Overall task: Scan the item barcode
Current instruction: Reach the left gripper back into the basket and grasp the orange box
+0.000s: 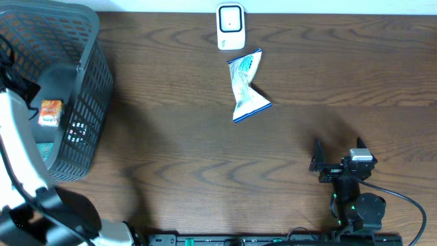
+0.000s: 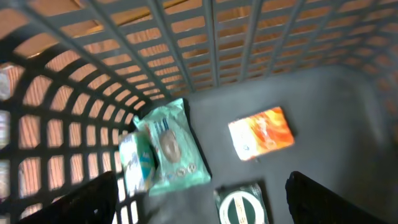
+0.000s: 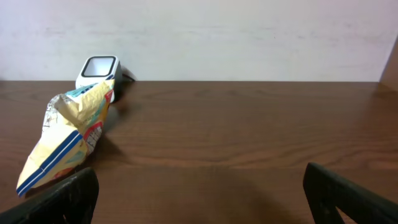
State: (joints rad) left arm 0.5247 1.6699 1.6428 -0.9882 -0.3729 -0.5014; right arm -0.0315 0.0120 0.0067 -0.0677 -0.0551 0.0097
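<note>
1. Overhead, you have soft, even light on the table [image 1: 205, 157]; a broad faint shadow falls beside the basket [image 1: 89, 82].
2. Your left wrist view is dim and blurred throughout.
3. Your right wrist view is bright and sharp; bottom corners dark, soft.

The bag [image 1: 247, 85] is a crinkled snack packet, white and pale blue with a dark blue stripe at its near end; it lies on the tabletop [image 1: 171, 137], pinched and twisted at its middle, its length running front to back. The scanner [image 1: 231, 26] is a small white box with a dark square window, standing at the far edge; the bag's far end lies just beside it.
</note>
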